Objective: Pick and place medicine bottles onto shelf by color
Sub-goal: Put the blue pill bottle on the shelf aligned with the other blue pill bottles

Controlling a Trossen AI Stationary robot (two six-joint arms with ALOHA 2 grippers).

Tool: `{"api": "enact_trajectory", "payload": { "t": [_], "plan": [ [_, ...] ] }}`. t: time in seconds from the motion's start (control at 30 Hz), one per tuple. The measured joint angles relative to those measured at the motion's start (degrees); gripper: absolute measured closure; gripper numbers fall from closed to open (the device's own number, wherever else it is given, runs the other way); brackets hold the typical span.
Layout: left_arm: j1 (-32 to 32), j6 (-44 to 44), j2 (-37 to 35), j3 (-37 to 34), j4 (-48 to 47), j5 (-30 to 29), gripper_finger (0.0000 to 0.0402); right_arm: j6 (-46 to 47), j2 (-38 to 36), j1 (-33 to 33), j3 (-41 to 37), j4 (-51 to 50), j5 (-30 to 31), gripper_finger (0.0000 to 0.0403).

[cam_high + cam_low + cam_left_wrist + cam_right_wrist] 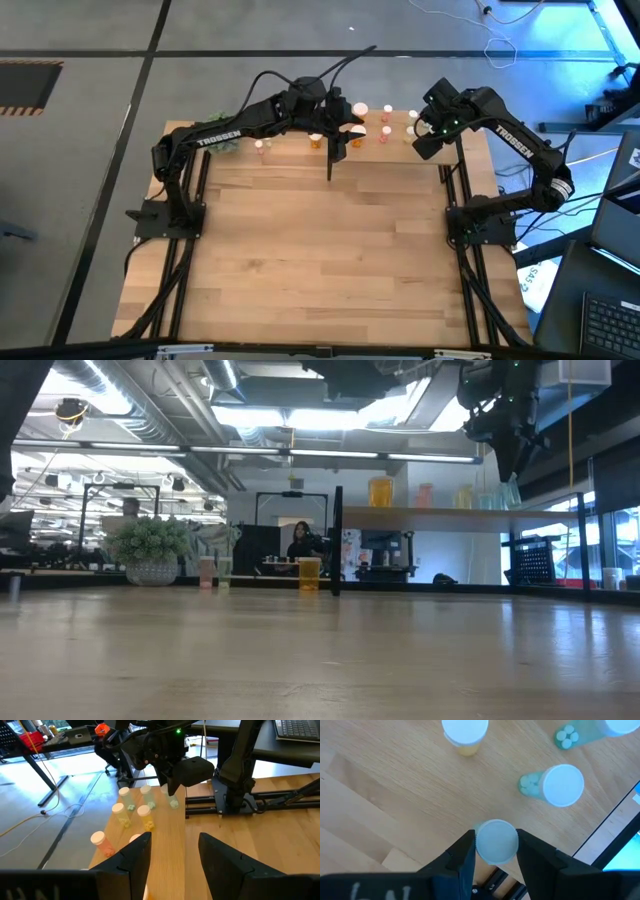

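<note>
Right tool (495, 851) clamps a green bottle (495, 841) above the shelf (395, 795); releasing carelessly could topple neighbouring bottles beneath; left tool (172, 851) waits, fingers apart

Crowded shelf (400, 150) — open tabletop (330, 260)

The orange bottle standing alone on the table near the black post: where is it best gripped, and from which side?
Grip the orange bottle around its body just under the cap, descending from above. It stands upright, and the post stands close beside it, so a sideways approach looks cramped.

Robotics lab w/ ceiling ducts (150, 400), desks (60, 740), floor cables (510, 45)
</note>
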Motion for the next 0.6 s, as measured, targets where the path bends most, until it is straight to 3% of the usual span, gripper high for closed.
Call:
{"api": "enact_trajectory", "payload": {
  "t": [0.6],
  "plan": [
    [0.04,0.1,0.0,0.0,0.0,-0.01,0.0243,0.22,-0.22,0.22,-3.13,3.98,0.07,0.0267]
  ]
}}
